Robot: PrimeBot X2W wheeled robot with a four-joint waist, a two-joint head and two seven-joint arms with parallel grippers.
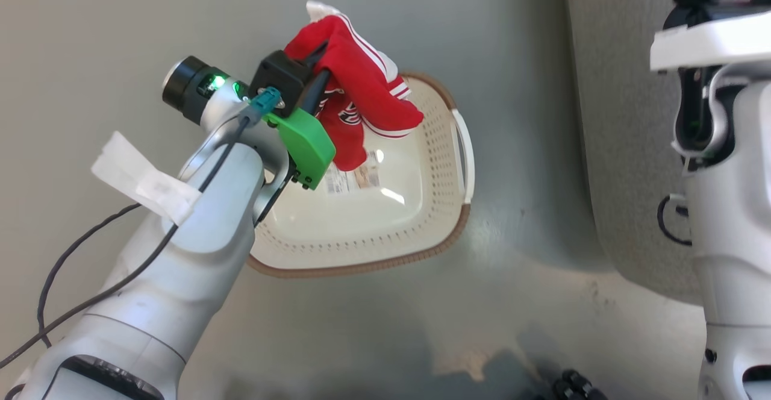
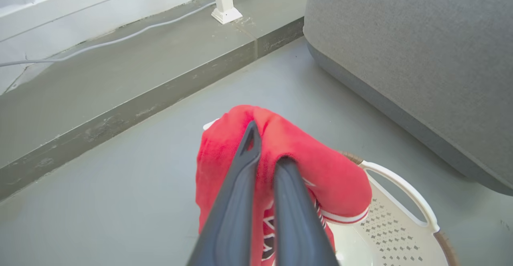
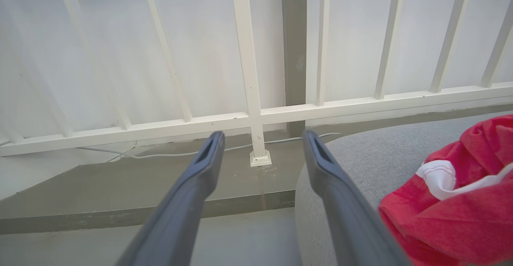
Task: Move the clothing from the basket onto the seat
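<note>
My left gripper [image 1: 322, 65] is shut on a bright red garment [image 1: 367, 81] with white stripes and a dark emblem, holding it up over the far rim of the cream basket [image 1: 446, 207]. The basket's floor shows a label [image 1: 355, 177]. In the left wrist view the fingers of my left gripper [image 2: 267, 146] pinch the red fabric [image 2: 328, 170] above the basket's white handle [image 2: 400, 186]. The grey seat [image 1: 620, 117] lies to the basket's right. My right gripper [image 3: 262, 136] is open and holds nothing; beside it another red garment [image 3: 461, 218] lies on the seat [image 3: 372, 158].
The basket stands on a grey floor [image 1: 512, 303]. A white railing [image 3: 248, 97] with a post foot [image 2: 225, 14] runs along a raised concrete ledge [image 2: 120, 77], where a pale cable [image 2: 100, 43] trails. My right arm [image 1: 723, 177] stands over the seat's edge.
</note>
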